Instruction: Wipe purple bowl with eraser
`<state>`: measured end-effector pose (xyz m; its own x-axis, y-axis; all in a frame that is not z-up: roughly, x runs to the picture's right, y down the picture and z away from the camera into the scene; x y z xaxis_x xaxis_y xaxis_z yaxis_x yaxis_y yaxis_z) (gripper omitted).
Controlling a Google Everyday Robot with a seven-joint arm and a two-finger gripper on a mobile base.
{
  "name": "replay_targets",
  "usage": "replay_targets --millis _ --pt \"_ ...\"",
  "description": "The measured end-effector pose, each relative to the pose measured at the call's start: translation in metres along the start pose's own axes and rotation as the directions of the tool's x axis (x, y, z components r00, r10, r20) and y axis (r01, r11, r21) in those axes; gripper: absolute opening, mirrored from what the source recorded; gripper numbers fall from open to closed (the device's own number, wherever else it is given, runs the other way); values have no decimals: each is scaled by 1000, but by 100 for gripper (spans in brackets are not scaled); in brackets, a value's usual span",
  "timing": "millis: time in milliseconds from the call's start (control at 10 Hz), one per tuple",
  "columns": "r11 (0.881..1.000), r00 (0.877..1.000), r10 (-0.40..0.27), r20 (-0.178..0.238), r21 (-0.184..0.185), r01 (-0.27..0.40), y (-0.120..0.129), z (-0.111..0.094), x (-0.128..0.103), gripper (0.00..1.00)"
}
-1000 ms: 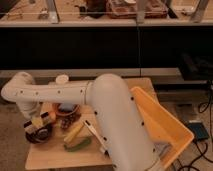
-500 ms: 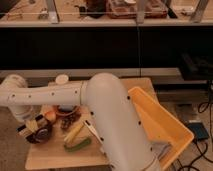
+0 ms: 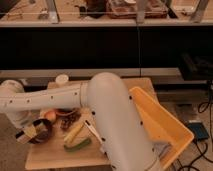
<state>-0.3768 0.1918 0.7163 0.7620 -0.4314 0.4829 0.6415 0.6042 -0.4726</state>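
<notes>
The purple bowl (image 3: 45,131) is a small, dark, glossy bowl near the front left corner of the wooden table (image 3: 50,156). My gripper (image 3: 27,134) hangs at the end of the white arm (image 3: 45,97), above the bowl's left rim. It is shut, with no eraser to be seen in it. The arm's wrist hides part of the bowl's far side.
Behind the bowl are an orange fruit (image 3: 50,115), an orange-rimmed bowl (image 3: 64,112) and dark grapes (image 3: 70,120). A banana (image 3: 74,132), a cucumber (image 3: 78,145) and a white-handled brush (image 3: 93,129) lie to the right. A yellow bin (image 3: 162,125) stands on the right and a white cup (image 3: 61,80) at the back.
The gripper has moved a little left. The other objects have not moved.
</notes>
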Motion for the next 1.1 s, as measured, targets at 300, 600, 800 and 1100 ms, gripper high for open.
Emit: replay_targets --millis 300,600,800,1100 --pt "1000 1000 1 -7 -24 -1 17 8 9 0" --pt "999 1000 25 -5 -42 -25 29 12 24 0" --pt "998 999 41 -8 -41 -41 27 11 31 0" --pt "997 998 65 -11 -36 -65 17 8 44 0"
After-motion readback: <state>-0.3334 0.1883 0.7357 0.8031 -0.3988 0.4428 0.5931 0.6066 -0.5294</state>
